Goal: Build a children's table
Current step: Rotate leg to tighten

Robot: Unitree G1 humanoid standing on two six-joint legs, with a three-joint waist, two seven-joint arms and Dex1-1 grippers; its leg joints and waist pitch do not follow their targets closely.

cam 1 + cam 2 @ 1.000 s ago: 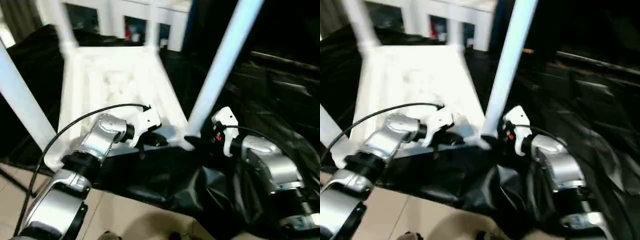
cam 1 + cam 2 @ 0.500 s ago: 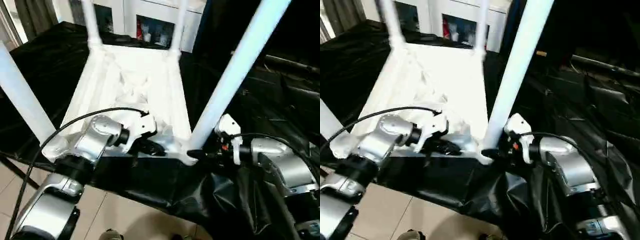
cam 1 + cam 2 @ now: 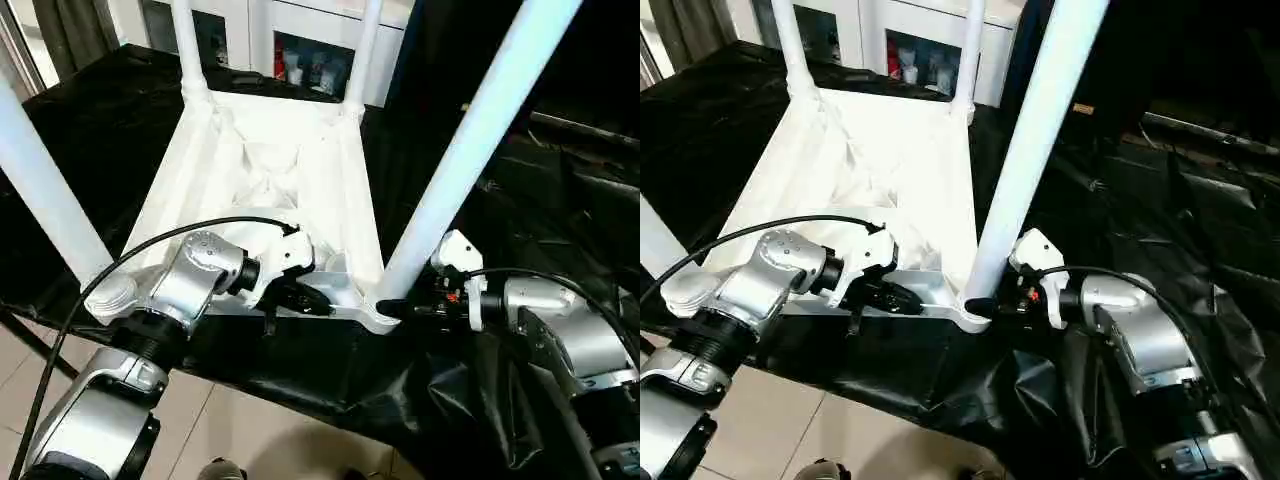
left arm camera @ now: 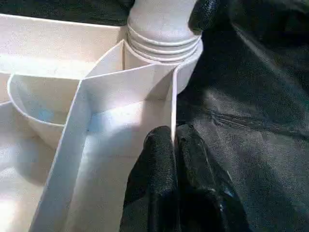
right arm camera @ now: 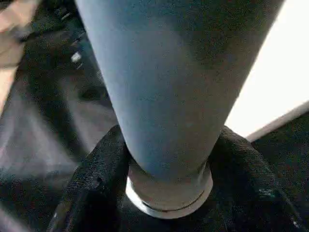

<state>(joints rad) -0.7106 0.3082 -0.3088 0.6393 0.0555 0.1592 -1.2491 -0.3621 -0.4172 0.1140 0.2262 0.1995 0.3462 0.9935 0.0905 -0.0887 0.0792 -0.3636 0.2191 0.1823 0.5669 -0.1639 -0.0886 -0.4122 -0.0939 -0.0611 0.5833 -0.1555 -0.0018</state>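
white ribbed plastic tabletop (image 3: 262, 170), cylindrical legs (image 3: 470, 150)

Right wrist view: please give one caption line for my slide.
Right gripper with its black fingers on both sides of a white leg, just above its base.

I see the upturned tabletop (image 3: 890, 170) on black sheeting (image 3: 1160, 230); my right gripper (image 3: 985, 303) is at the near leg (image 3: 1035, 150) base.

Room btwn the four legs over the upturned top (image 3: 265, 160) is open, easy reach from above. Near right leg (image 3: 470, 140) blocks that corner w/ right gripper (image 3: 400, 308) around its base. Left gripper (image 3: 305, 298) sits on the near rim. Cabinet (image 3: 300, 40) walls off the far end.
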